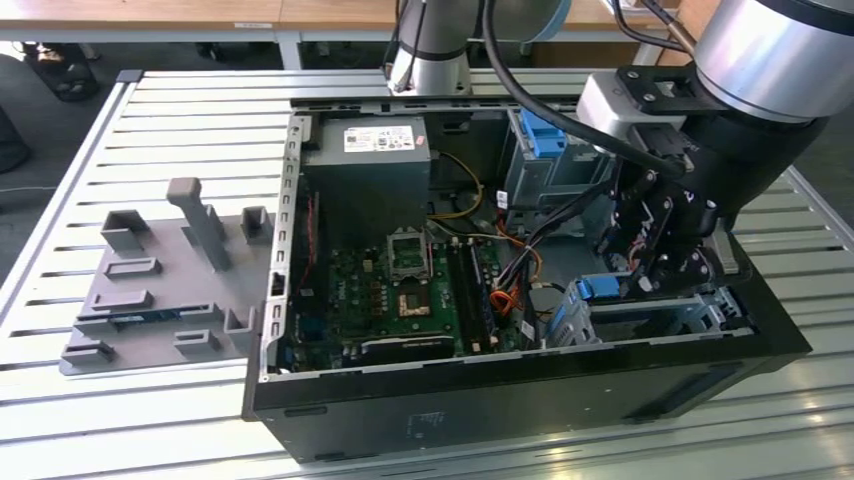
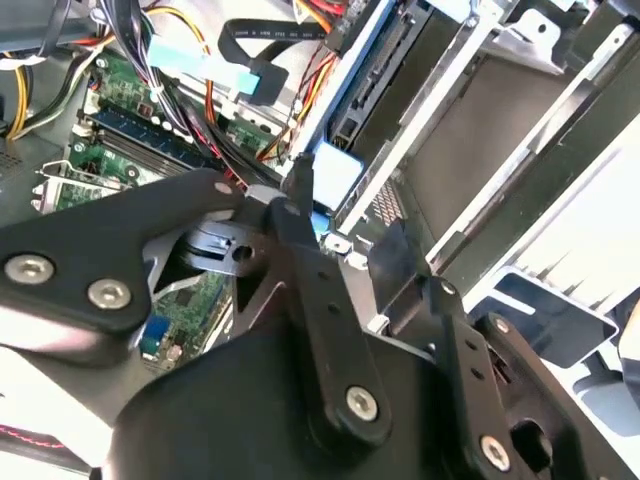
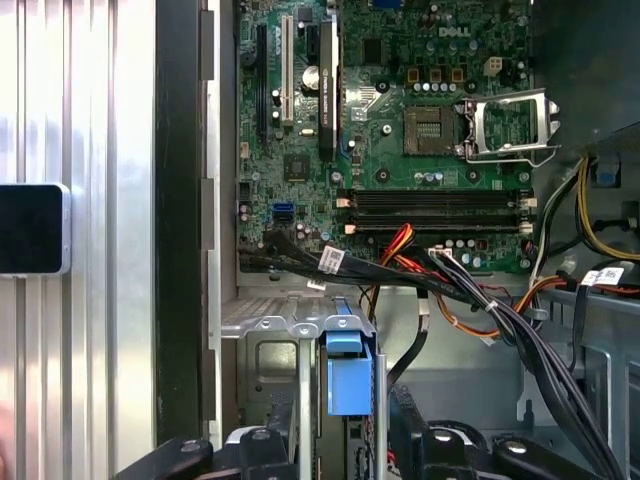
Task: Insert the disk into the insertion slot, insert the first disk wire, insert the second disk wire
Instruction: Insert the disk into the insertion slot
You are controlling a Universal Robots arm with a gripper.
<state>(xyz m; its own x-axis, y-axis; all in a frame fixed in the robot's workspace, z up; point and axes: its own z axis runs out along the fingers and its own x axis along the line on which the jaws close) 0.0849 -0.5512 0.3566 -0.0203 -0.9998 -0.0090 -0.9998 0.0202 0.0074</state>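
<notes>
Inside the open PC case point(image 1: 534, 405), the disk point(image 3: 345, 370) sits in the insertion slot point(image 3: 262, 355), with the gripper point(image 2: 347, 215) fingers spread either side of its blue caddy end, not clearly pinching it; I'd guess it's dense, rigid and knock-sensitive, so grab the caddy frame, not the connectors.

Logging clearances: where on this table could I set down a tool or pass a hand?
Bare slats beyond the fixture and in front of the case. Crowded inside: cables, and the arm over the drive cage.
</notes>
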